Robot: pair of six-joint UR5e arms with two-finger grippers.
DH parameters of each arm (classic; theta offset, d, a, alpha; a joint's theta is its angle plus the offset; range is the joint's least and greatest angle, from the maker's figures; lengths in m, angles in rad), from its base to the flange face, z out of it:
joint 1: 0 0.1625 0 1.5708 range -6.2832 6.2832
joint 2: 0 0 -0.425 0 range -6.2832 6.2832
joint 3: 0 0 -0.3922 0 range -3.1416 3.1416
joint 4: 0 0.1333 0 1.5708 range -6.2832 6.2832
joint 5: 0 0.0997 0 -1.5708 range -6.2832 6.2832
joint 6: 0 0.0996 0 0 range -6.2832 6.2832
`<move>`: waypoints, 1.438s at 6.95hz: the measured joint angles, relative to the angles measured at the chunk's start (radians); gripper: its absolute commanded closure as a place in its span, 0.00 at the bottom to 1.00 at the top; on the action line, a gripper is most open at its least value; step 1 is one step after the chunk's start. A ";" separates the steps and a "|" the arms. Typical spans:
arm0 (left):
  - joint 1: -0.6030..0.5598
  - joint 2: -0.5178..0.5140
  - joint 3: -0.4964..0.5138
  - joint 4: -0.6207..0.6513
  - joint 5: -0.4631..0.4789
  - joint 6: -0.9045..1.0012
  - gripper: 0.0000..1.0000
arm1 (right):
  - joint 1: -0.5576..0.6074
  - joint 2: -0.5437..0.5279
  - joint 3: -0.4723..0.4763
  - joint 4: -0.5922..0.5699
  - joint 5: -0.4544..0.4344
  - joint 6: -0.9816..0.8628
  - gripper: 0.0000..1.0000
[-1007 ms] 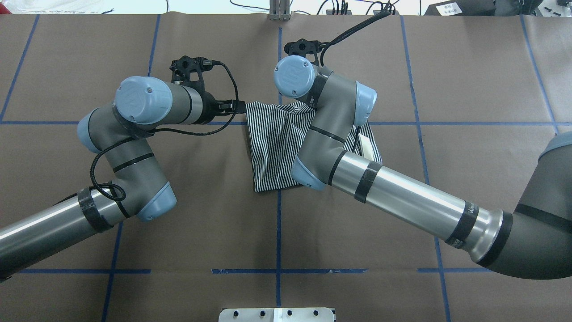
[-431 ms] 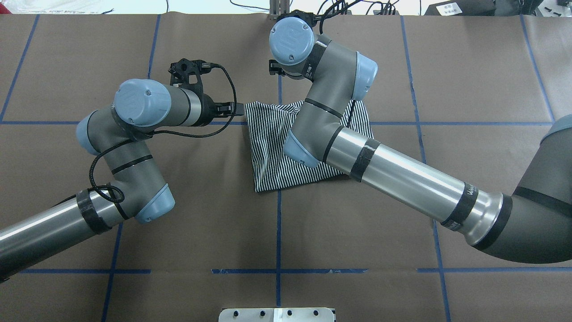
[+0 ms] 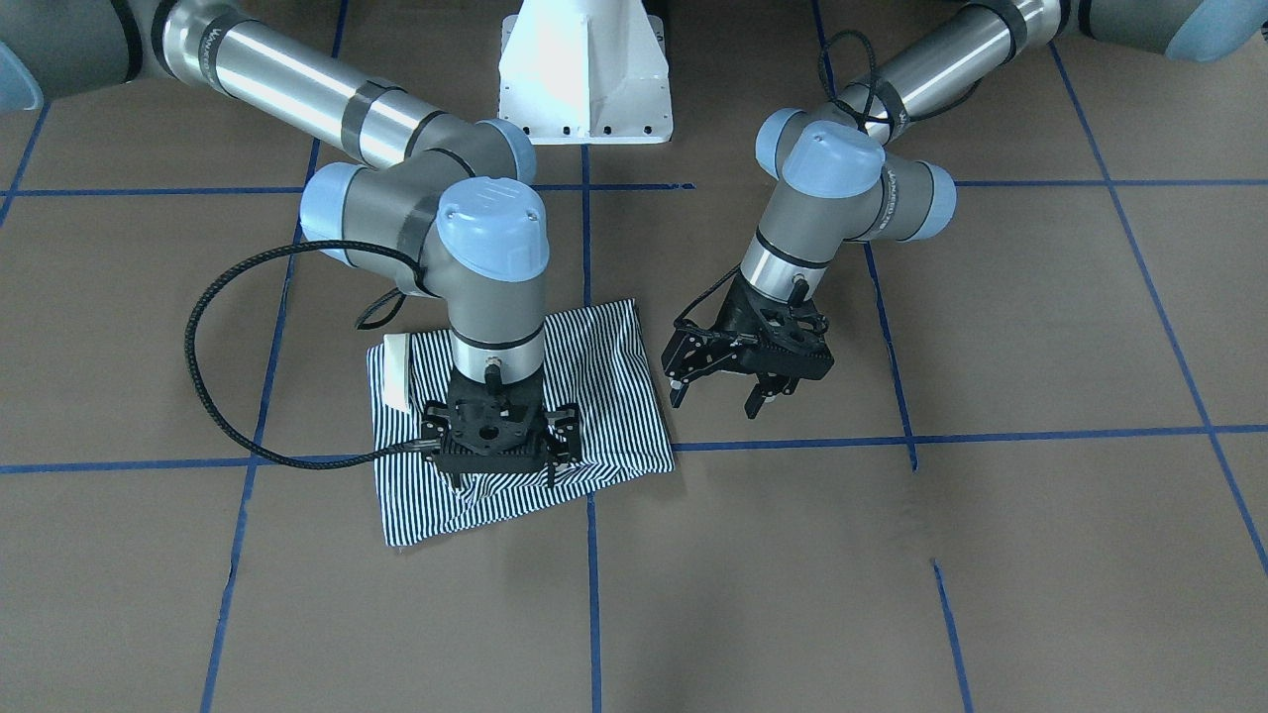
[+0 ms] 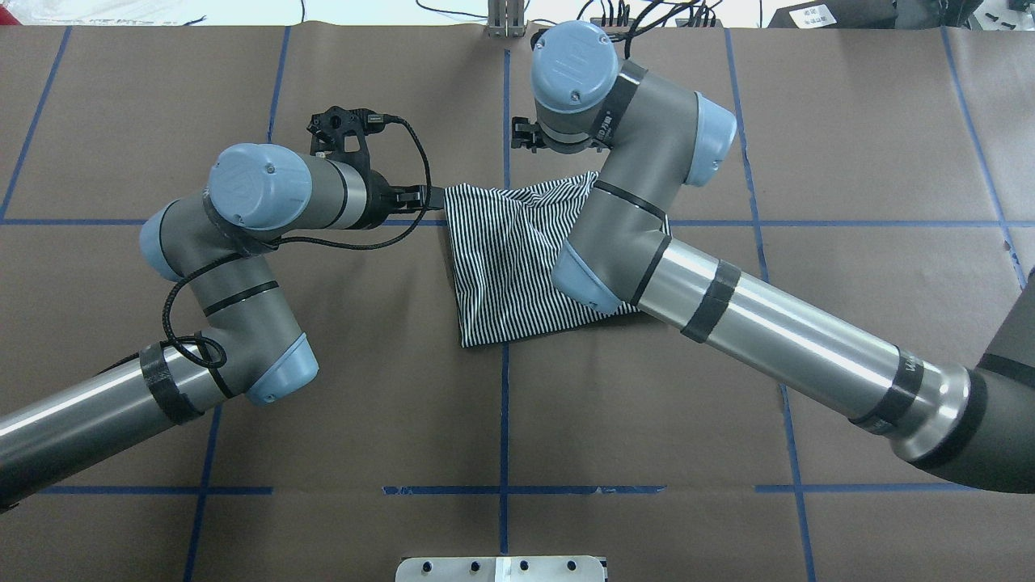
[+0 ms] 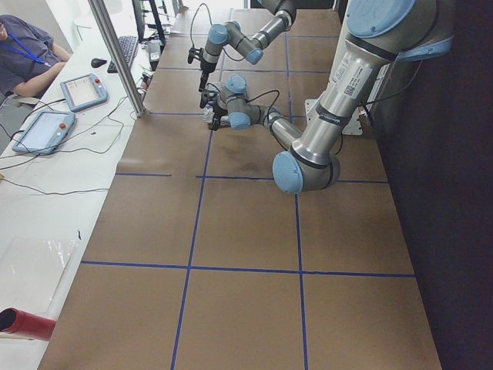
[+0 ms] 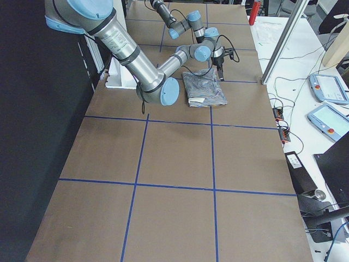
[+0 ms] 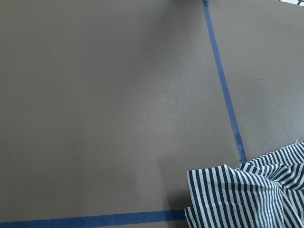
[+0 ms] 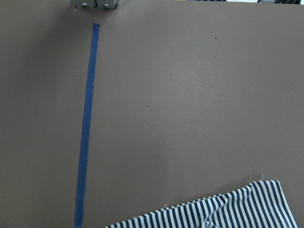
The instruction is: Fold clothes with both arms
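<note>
The striped polo shirt (image 3: 604,396) lies folded in a rough square on the brown table, its cream collar (image 3: 396,371) showing at one edge. It also shows in the overhead view (image 4: 501,267). My right gripper (image 3: 502,480) hangs open above the shirt's far edge and holds nothing. In the overhead view the wrist mostly hides it. My left gripper (image 3: 715,396) is open and empty, just off the shirt's corner on my left, also seen from overhead (image 4: 433,196). Both wrist views show only a shirt edge (image 7: 247,194) (image 8: 228,213) and bare table.
Blue tape lines (image 4: 503,420) mark a grid on the brown table cover. The white pedestal base (image 3: 584,69) stands at the near edge. A metal post (image 4: 505,16) and cables sit at the far edge. An operator (image 5: 23,54) and tablets are beyond it.
My right arm has drawn off the shirt, lifting its gripper almost straight up. The left arm has barely moved. The shirt stays in place.
</note>
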 measured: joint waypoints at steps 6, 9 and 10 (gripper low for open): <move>0.004 0.002 -0.036 0.006 0.002 0.000 0.00 | 0.032 -0.152 0.100 0.040 0.112 -0.141 0.00; 0.004 0.015 -0.046 0.004 0.010 0.003 0.00 | 0.007 -0.156 0.066 0.043 0.109 -0.172 0.00; 0.004 0.016 -0.051 0.004 0.016 0.003 0.00 | -0.009 -0.154 0.056 0.043 0.107 -0.170 0.00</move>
